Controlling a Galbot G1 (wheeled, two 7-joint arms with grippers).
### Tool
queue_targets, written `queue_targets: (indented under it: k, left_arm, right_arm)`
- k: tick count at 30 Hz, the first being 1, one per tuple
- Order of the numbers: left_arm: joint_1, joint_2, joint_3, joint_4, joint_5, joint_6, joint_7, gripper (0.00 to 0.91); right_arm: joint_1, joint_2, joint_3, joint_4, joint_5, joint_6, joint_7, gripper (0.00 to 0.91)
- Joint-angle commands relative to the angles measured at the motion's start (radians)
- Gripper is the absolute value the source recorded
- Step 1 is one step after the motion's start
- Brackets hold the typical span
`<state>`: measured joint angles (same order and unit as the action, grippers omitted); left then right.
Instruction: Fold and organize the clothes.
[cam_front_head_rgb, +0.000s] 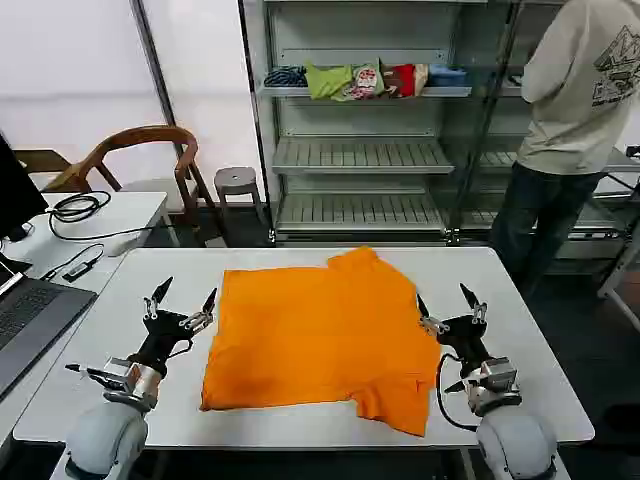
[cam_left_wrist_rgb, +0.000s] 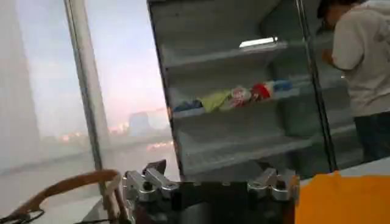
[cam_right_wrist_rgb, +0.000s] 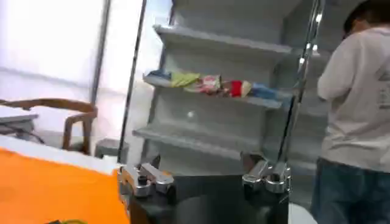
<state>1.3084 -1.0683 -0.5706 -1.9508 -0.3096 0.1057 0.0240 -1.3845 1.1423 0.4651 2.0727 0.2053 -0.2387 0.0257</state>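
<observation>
The clothes (cam_front_head_rgb: 315, 338), one bright orange T-shirt, lie spread in a rough square on the white table (cam_front_head_rgb: 520, 330), with a sleeve poking out at the near right corner and a hump at the far edge. My left gripper (cam_front_head_rgb: 181, 297) stands open just left of the shirt, fingers pointing level toward the shelf. On the other side my right gripper (cam_front_head_rgb: 446, 298) is open beside the shirt's right edge, holding nothing. An orange edge of the shirt (cam_left_wrist_rgb: 341, 198) appears in the left wrist view, and the shirt (cam_right_wrist_rgb: 55, 189) also lies beside the jaws in the right wrist view.
A laptop (cam_front_head_rgb: 25, 320) and cables (cam_front_head_rgb: 75, 208) lie on the desk to the left. Behind the table stand a wooden chair (cam_front_head_rgb: 140, 160), a stool (cam_front_head_rgb: 238, 182) and a metal shelf (cam_front_head_rgb: 360, 95) with bundled garments. A person (cam_front_head_rgb: 570, 130) stands at the back right.
</observation>
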Motion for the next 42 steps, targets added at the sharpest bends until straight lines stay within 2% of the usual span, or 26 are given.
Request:
queue_targets:
  k: [1,8,12,26,42]
  left_arm:
    - [0.201,0.050,-0.009,-0.130,-0.054,0.262,-0.122,0.907]
    - [0.244,0.038,0.020,-0.175,-0.089,0.383,-0.146,0.907]
    - [0.257,0.016,0.030,-0.207,-0.111,0.466,-0.150,0.907]
    - [0.313,0.021,0.005,-0.233,-0.155,0.470,-0.148,0.907]
    - [0.295,0.007,0.003,-0.175,-0.172,0.470,-0.154,0.907]
  right_arm:
    - [-0.147,-0.050,-0.014,0.077,0.043,-0.027,0.013,0.907]
    - [-0.249,-0.078,0.001,0.116,0.056,-0.059,0.042,0.907]
    - [-0.281,-0.083,0.023,0.102,0.068,-0.058,0.032,0.907]
    - [-0.308,-0.079,-0.025,0.062,0.060,-0.043,0.002,0.907]
    - [-0.342,-0.088,-0.024,0.067,0.029,-0.045,0.001,0.907]
